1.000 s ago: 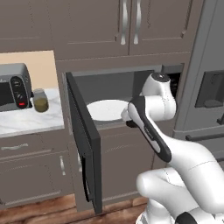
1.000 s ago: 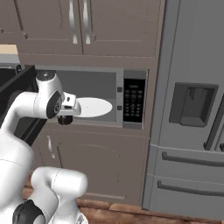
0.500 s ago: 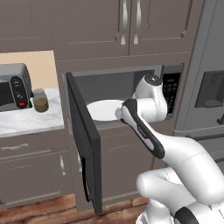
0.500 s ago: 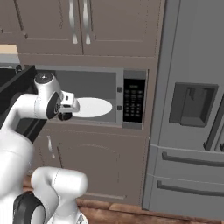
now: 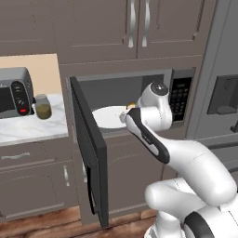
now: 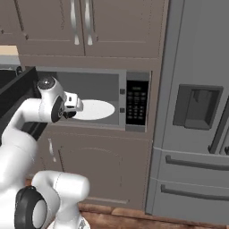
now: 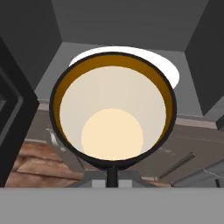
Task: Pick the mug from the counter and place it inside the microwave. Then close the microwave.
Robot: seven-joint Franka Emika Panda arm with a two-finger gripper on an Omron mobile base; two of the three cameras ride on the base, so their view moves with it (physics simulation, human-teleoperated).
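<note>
Holding the mug (image 7: pixel 113 118) upright in the gripper (image 7: pixel 112 177), we find its tan interior facing the hand camera and its dark rim level, with the vessel poised at the mouth of the microwave (image 5: pixel 139 100), short of the white turntable plate (image 7: pixel 173 72) that shows beyond its far rim. The fingers appear clamped on the mug at its handle, though the contact itself sits at the frame edge and we judge it rather than see it plainly. In the left base view the wrist stands just before the cavity opening, and the door (image 5: pixel 90 153) hangs fully swung out to the arm's left, well apart from the forearm. To do this step well, we judge that the mug should travel straight inward, kept level, clear of the cavity floor's front lip, then lower onto the plate before release. Risk lies in clipping the lip or the side wall. The jar (image 5: pixel 43 106) and toaster oven (image 5: pixel 14 95) stand on the counter (image 5: pixel 32 128), uninvolved.
</note>
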